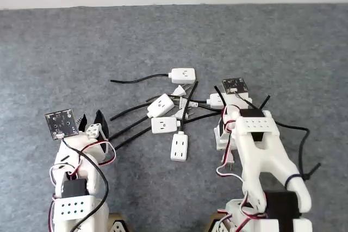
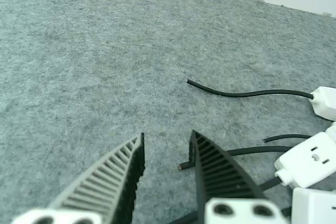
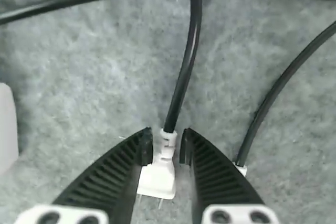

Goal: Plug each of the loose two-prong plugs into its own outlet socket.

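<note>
Poised around a white two-prong plug [image 3: 156,177], the right gripper [image 3: 165,137] has its ribbed fingers drawn in to a narrow gap, one on either side of the plug, not yet touching it. The plug's long axis runs in line with the fingers. Its black cord [image 3: 184,66] leads off toward the far side and its prongs [image 3: 159,202] point back toward the wrist.

The likeliest target is the outlet socket [image 1: 179,146] lying face up between the two arms, long axis near to far. It is to the left of the right arm and nearer to it than to the left arm. Judging from the prongs' heading, the plug would have to be turned before it could meet those slots.

The left gripper [image 2: 167,136] hangs partly open and empty over the grey felt [image 1: 65,47], with a loose cord end [image 2: 181,166] just beside one finger.

The right wrist view gives the plug between the fingers. The high view gives the layout: three more sockets [image 1: 161,105] and tangled cords spread on the far side of the face-up socket.
</note>
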